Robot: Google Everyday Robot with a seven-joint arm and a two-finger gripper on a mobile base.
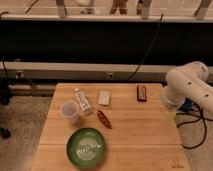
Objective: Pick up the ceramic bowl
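Ceramic bowl (86, 147) sat at the front of the table (145, 135), close to the near edge and left of centre, upright, nothing touching it. Tool (170, 103) hung at the end of the white arm (189, 85) by the table's right edge, well apart from the bowl. Whether it was apart or together could not be told.

Translucent cup (70, 111) stood just behind the bowl's left side, and a small red-brown item (104, 119) lay just behind its right.

Risks, as judged:
- A reach coming in from the right rear could clip the red-brown item or tip the cup (light and tall, probably easy to topple).
- The glazed rim looked slick and the wall shallow, so a pinch there might slip.
- With the bowl so near the edge, a misplaced push could nudge it off.
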